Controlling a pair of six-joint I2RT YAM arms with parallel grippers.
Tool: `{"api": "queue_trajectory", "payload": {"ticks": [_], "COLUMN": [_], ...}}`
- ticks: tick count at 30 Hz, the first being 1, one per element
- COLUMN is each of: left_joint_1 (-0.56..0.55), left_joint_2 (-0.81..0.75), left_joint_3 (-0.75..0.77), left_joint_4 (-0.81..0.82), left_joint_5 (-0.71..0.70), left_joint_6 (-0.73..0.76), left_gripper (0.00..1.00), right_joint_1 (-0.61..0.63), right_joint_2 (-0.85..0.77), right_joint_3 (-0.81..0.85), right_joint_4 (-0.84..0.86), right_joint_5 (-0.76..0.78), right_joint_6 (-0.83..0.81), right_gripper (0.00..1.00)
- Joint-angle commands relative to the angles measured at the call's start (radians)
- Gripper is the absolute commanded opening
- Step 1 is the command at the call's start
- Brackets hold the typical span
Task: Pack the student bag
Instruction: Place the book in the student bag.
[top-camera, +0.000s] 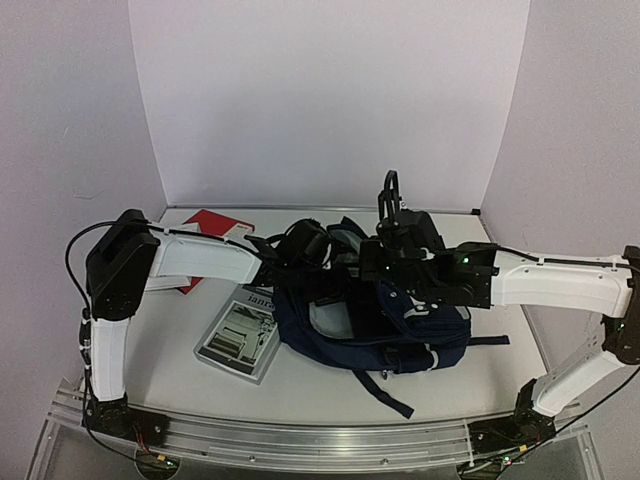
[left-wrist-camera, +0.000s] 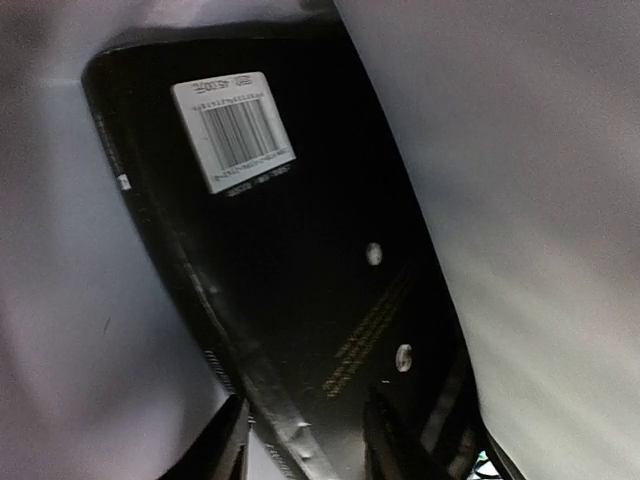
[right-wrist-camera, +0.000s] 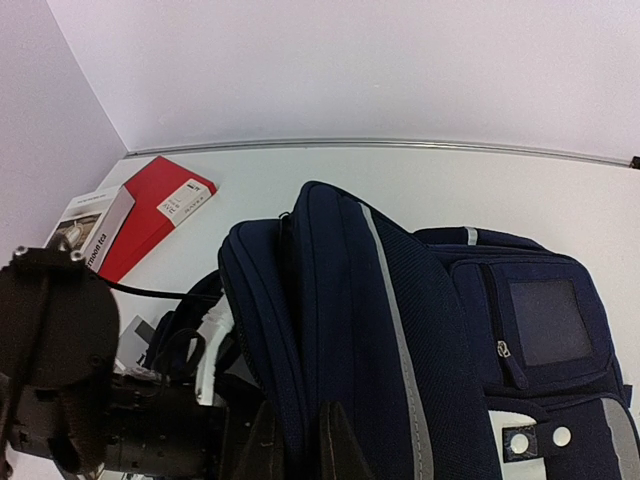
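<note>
Clamping the student bag (right-wrist-camera: 400, 330) by its rim is the right claw (right-wrist-camera: 300, 432).

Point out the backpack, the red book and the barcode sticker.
backpack (right-wrist-camera: 335, 300), right wrist view, navy top panel beside the stripe.
red book (right-wrist-camera: 147, 224), right wrist view, front cover.
barcode sticker (left-wrist-camera: 233, 130), left wrist view, middle of the bars.

The arms (top-camera: 200, 258) are white-shelled with black joints (top-camera: 120, 275) and cables (top-camera: 70, 248).
</note>
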Motion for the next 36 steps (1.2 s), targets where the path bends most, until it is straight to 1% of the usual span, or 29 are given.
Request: {"api": "queue_trajectory", "payload": {"ticks": [1,5,8,9,12,14,18,20,22,23,24,26,27,28,30,31,33,36], "left_joint_1": [-0.021,-0.031,-0.033,-0.033,-0.030,-0.029,-0.028,-0.017,0.018,0.042,0.070,0.111,0.141,0.172,0.217,0.226,0.232,0.232], "left_joint_2": [0.060,0.056,0.006,-0.020,-0.125,-0.209,-0.389,-0.461,-0.501,-0.520,-0.533,-0.561,-0.573,-0.579,-0.579,-0.567,-0.528,-0.443], "left_joint_3": [0.101,0.080,0.035,0.014,-0.087,-0.146,-0.250,-0.283,-0.289,-0.286,-0.287,-0.304,-0.317,-0.326,-0.325,-0.303,-0.238,-0.131], "left_joint_4": [0.007,0.119,0.183,0.193,0.200,0.158,-0.021,-0.108,-0.194,-0.229,-0.251,-0.239,-0.214,-0.189,-0.135,-0.131,-0.155,-0.202], "left_joint_5": [-0.027,-0.035,-0.067,-0.081,-0.114,-0.138,-0.225,-0.265,-0.250,-0.210,-0.202,-0.184,-0.156,-0.127,-0.065,-0.049,-0.033,0.011], "left_joint_6": [0.026,0.045,0.064,0.072,0.093,0.107,0.090,0.075,0.065,0.063,0.063,0.072,0.075,0.075,0.085,0.100,0.157,0.237], "left_gripper": [0.35,0.33,0.34,0.35,0.44,0.49,0.57,0.60,0.62,0.63,0.63,0.64,0.65,0.66,0.68,0.69,0.70,0.73], "right_joint_1": [0.013,0.013,0.013,0.013,0.014,0.013,0.014,0.014,0.017,0.023,0.030,0.046,0.055,0.064,0.077,0.080,0.082,0.081], "right_joint_2": [-0.036,-0.043,-0.053,-0.057,-0.076,-0.086,-0.105,-0.115,-0.122,-0.121,-0.118,-0.101,-0.091,-0.082,-0.073,-0.074,-0.088,-0.125], "right_joint_3": [0.073,0.065,0.055,0.051,0.029,0.011,-0.036,-0.060,-0.081,-0.090,-0.098,-0.108,-0.112,-0.117,-0.118,-0.115,-0.103,-0.083], "right_joint_4": [0.192,0.191,0.192,0.192,0.190,0.188,0.178,0.177,0.177,0.177,0.176,0.171,0.170,0.168,0.159,0.147,0.098,0.014], "right_joint_5": [0.024,0.026,0.035,0.040,0.045,0.041,0.015,-0.027,-0.092,-0.137,-0.172,-0.233,-0.259,-0.293,-0.328,-0.325,-0.294,-0.171], "right_joint_6": [0.010,0.011,0.012,0.013,0.013,0.012,0.009,-0.005,-0.032,-0.047,-0.063,-0.079,-0.082,-0.081,-0.068,-0.051,-0.014,0.062], "right_gripper": [0.00,0.00,0.00,0.00,0.00,0.00,0.00,0.00,0.00,0.00,0.00,0.02,0.06,0.13,0.29,0.42,0.62,0.87]}}
